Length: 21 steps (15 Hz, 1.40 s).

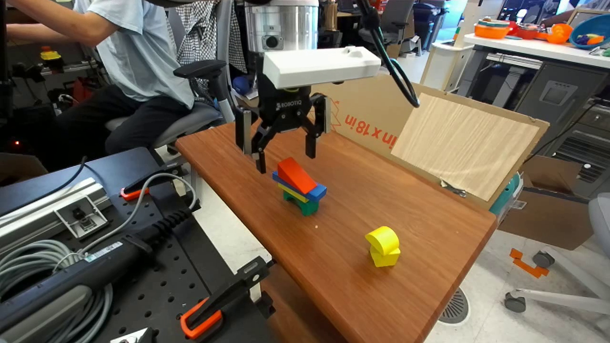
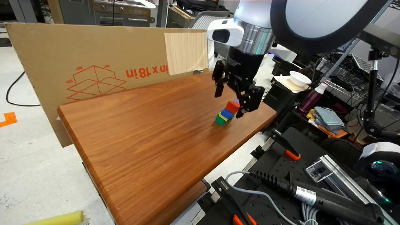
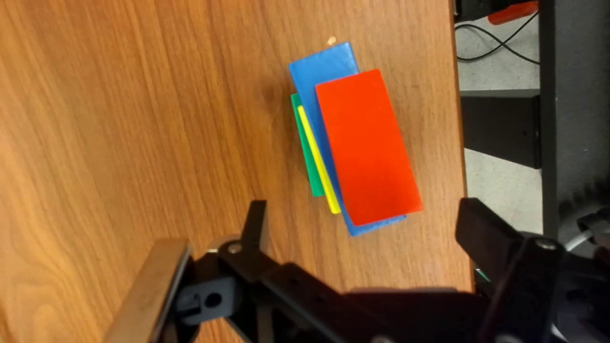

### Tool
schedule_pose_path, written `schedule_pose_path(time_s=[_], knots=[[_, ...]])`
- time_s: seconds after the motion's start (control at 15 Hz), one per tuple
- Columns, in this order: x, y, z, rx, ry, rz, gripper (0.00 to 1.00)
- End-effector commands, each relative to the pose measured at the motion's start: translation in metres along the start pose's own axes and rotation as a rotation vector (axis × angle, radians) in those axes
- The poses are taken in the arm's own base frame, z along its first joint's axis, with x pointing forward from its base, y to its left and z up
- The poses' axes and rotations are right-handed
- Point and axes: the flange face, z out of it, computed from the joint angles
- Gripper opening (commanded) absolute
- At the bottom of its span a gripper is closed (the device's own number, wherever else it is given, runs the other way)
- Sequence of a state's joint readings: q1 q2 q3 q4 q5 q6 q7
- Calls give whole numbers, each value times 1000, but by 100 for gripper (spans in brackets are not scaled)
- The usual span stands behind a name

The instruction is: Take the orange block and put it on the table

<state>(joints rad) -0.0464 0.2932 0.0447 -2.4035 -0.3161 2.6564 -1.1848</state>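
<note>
The orange block [image 1: 296, 175] lies tilted on top of a small stack. It also shows in an exterior view [image 2: 233, 106] and fills the middle of the wrist view [image 3: 369, 147]. Under it are a flat blue block [image 3: 324, 66], a thin yellow block [image 3: 318, 159] and a green block [image 1: 309, 208], which stands on the reddish-brown table [image 1: 333, 252]. My gripper [image 1: 286, 156] is open and empty above the stack, pointing down. In the wrist view its fingertips [image 3: 364, 205] are apart, to either side of the lower end of the orange block, not touching it.
A yellow rounded block [image 1: 382, 238] rests on another yellow block [image 1: 385, 258] on the table. A cardboard sheet [image 2: 93, 56] stands along one long edge. A black perforated board [image 1: 157, 286] with clamps [image 1: 228, 295] and cables lies beside the opposite edge.
</note>
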Motion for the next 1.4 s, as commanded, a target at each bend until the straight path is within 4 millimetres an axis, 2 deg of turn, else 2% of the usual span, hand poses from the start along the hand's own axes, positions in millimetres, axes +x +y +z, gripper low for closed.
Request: schedule_pose_path(time_s=[0.0, 0.4, 0.87, 0.93, 1.33], knots=[[-17, -6, -13, 8, -37, -93, 100], [-33, -17, 4, 65, -79, -211, 100], [-26, -20, 6, 52, -100, -312, 100], [-25, -20, 5, 46, -99, -306, 80], [-20, -18, 4, 29, -101, -301, 35]])
